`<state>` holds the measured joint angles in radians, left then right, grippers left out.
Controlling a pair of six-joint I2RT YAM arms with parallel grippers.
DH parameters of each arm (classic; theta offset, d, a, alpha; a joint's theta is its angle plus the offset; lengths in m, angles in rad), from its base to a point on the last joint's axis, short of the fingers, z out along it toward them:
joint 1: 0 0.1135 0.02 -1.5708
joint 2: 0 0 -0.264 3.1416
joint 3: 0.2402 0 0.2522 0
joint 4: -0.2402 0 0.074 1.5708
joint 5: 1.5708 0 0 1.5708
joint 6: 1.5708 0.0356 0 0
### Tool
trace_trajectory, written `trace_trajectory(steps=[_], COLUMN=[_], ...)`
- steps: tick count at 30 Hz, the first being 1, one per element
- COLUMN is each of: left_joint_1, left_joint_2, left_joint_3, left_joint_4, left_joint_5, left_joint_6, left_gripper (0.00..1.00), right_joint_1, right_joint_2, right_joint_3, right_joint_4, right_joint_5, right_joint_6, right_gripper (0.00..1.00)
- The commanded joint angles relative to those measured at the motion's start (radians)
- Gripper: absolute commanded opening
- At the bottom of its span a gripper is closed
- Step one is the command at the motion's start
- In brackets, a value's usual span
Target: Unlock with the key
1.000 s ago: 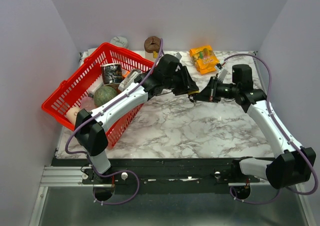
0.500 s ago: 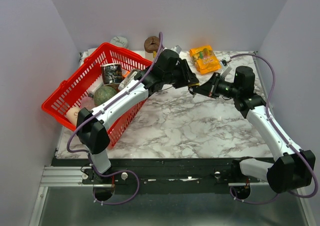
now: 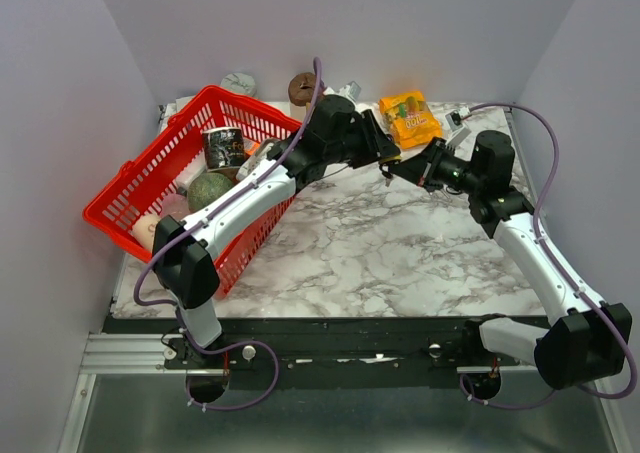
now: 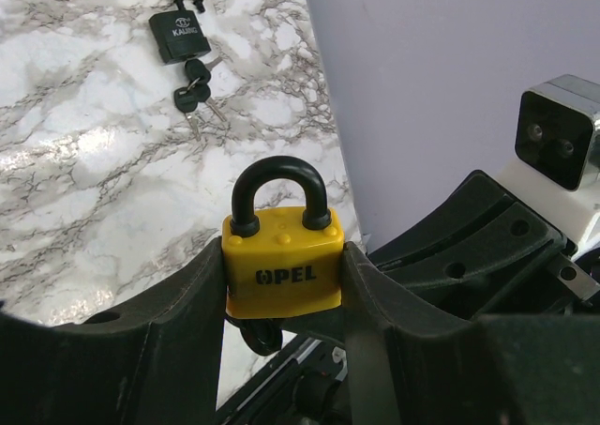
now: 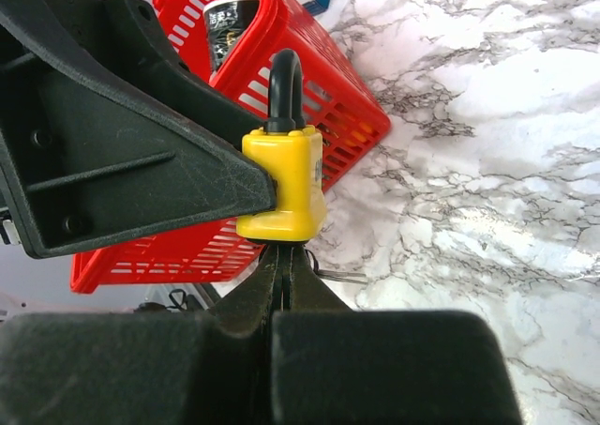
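Two padlocks, one key in use.
Yellow OPEL padlock (image 4: 281, 261): held off the marble table (image 3: 400, 253), its sides clamped by the left gripper (image 4: 283, 284), black shackle seated.
Key (image 4: 260, 336): dark head at the lock's base, pinched by the right gripper (image 5: 284, 261), whose fingers are drawn together.
Black padlock (image 4: 181, 37) with spare keys (image 4: 194, 95): lying on the table.
Red basket (image 3: 180, 183): at the table's left, holding groceries.

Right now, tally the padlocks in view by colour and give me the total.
yellow padlock: 1
black padlock: 1
Total: 2
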<state>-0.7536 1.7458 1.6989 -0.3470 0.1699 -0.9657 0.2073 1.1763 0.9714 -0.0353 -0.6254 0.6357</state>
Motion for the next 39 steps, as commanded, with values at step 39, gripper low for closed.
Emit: trace_trajectory(steps=[39], left_joint_1=[-0.038], left_joint_2=[-0.178], left_joint_3=[-0.288], left_joint_4=[0.414], left_joint_5=[0.381], left_joint_6=[-0.062], left_gripper=[0.00], right_joint_1=[-0.063], right_joint_2=[-0.102], right_joint_3=[0.178], right_joint_4=[-0.026], right_joint_5=[-0.074], right_joint_6=[-0.010], right_gripper=[0.20])
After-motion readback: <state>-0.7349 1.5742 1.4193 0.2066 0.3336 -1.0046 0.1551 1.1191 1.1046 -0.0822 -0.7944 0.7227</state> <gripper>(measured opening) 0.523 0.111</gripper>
